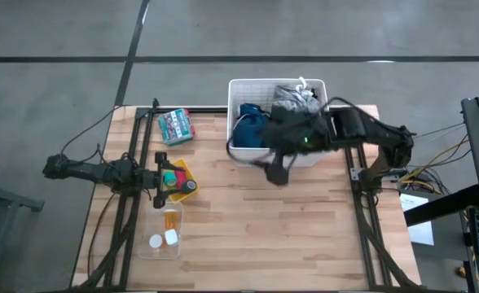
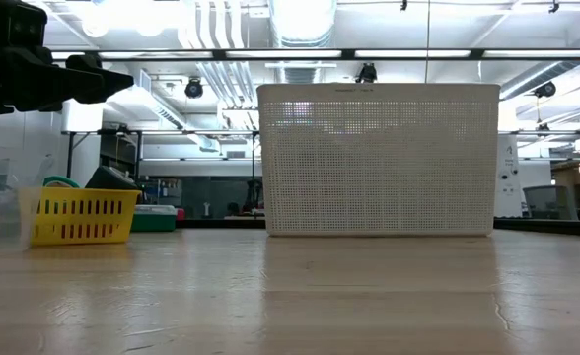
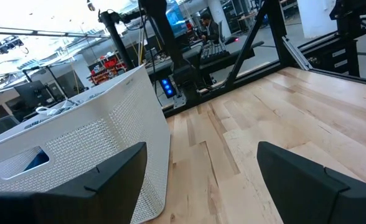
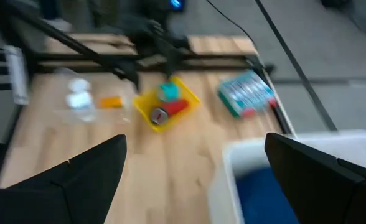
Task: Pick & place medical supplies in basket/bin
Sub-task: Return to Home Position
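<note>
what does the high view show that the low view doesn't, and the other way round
Only the high view: the dark blue garment and grey patterned cloth inside the white bin, the green packet, the clear box, the right gripper beside the bin. Only the low view: the bin's slotted wall side-on, ceiling lights. Both: the bin, the yellow tray, the left arm above it.

The large white slotted tub (image 1: 232, 114) stood upright near the table's far edge. Inside it lay a crumpled dark blue garment (image 1: 250, 126) beside a grey-white patterned cloth (image 1: 292, 98). The small yellow tray (image 1: 186, 168) held tape rolls (image 1: 171, 179). Just beside it, the clear box (image 1: 160, 252) held an orange pill bottle (image 1: 171, 218) and two small white pieces (image 1: 156, 241).
</note>
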